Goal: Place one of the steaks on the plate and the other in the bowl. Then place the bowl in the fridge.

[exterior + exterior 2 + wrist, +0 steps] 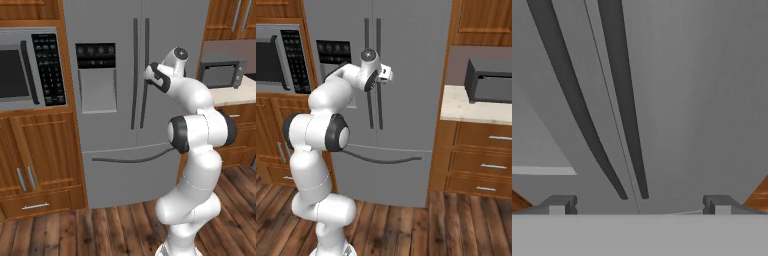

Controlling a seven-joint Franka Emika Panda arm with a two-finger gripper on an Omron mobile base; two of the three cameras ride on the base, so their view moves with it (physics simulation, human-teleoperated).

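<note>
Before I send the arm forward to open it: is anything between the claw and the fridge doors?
Nothing. In the hand view the stretch between the open claw and the fridge is bare; its two door handles lie straight ahead.

Kitchen: wood-plank floor [100,230], brown wooden cabinets [35,160] with metal handles. Built-in microwave [30,67] set in the left cabinetry. Pale stone countertop [476,110] on the right over drawers [483,165], carrying a dark toaster oven [220,74].

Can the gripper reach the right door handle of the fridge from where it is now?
Probably yes. The open gripper faces the closed fridge doors, nothing stands between it and the right door handle, and the arm is not fully stretched.
</note>
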